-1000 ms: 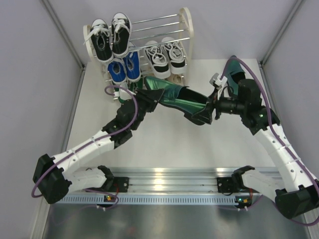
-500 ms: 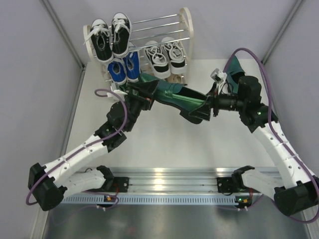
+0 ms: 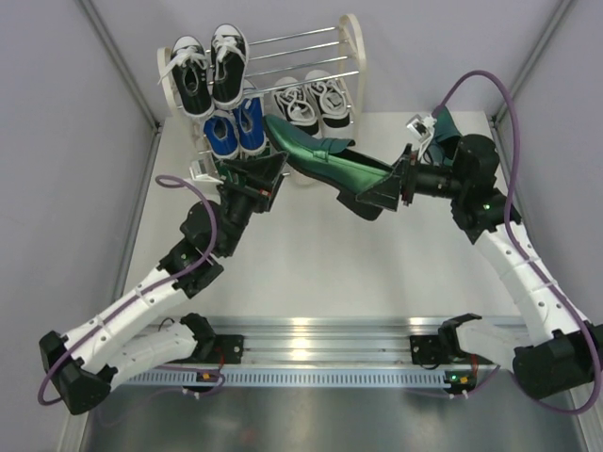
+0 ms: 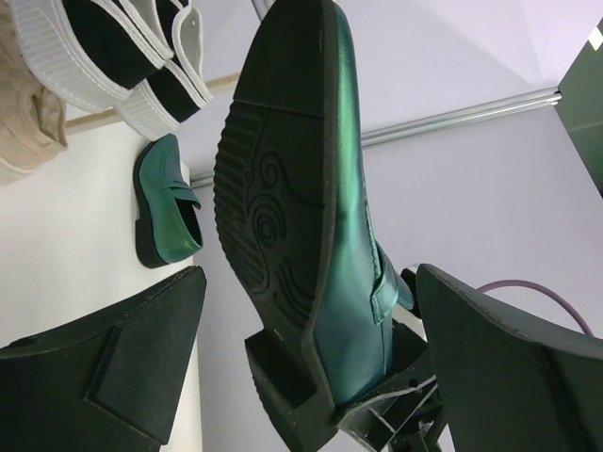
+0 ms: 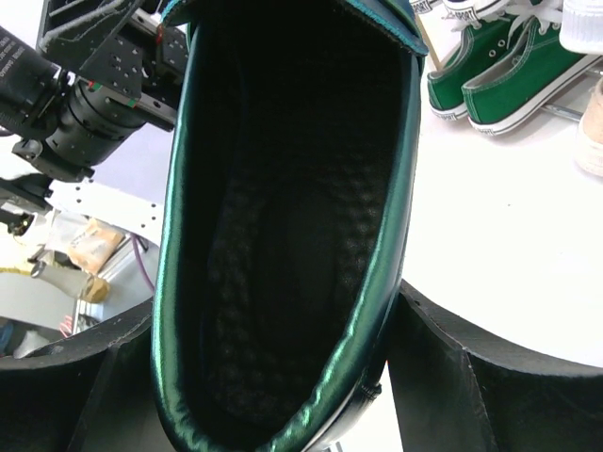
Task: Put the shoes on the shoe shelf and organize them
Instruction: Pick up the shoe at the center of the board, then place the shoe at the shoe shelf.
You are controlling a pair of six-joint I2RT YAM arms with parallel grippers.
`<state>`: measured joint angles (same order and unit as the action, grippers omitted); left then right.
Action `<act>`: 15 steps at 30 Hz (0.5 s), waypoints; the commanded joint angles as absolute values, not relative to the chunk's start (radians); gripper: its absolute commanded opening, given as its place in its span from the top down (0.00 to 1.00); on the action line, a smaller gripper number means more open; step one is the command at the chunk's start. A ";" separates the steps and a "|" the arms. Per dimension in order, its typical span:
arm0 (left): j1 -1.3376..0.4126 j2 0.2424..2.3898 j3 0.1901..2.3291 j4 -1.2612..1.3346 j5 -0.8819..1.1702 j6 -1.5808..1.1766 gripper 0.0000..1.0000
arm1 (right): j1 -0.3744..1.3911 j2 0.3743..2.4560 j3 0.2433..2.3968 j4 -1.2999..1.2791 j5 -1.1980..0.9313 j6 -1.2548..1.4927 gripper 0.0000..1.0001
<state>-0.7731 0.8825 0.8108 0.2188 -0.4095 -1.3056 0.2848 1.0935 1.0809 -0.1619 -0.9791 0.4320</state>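
Dress shoe (image 3: 325,165) showed glossy, smooth green leather; its sole (image 4: 273,217) was matt black with moulded swirls. Shelf rods (image 3: 292,38) shone chrome. Black-and-white sneakers (image 3: 229,71) looked canvas. Table top (image 3: 311,268) was matt white, smooth.

In front of the shoe shelf (image 3: 350,42), the dress shoe (image 3: 320,162) and left gripper (image 3: 256,168) bar your way; on its top tier, right of the black sneakers (image 3: 212,71), rods lie bare.

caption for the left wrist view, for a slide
Open left gripper facing the sole of the green dress shoe, heel in right gripper
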 commanded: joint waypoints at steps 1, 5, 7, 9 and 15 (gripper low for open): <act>-0.775 0.853 0.853 0.189 -0.434 -1.267 0.02 | 0.270 1.092 1.166 0.028 -1.006 0.480 1.00; -0.775 0.839 0.883 0.152 -0.443 -1.229 0.02 | 0.264 1.132 1.230 0.034 -0.976 0.471 1.00; -0.775 0.825 0.888 0.140 -0.449 -1.218 0.02 | 0.261 1.163 1.276 0.040 -0.960 0.465 1.00; -0.775 0.799 0.890 0.121 -0.457 -1.206 0.02 | 0.258 1.202 1.339 0.038 -0.936 0.450 1.00; -0.775 0.712 0.856 0.069 -0.476 -1.187 0.02 | 0.258 1.359 1.546 -0.041 -0.806 0.371 1.00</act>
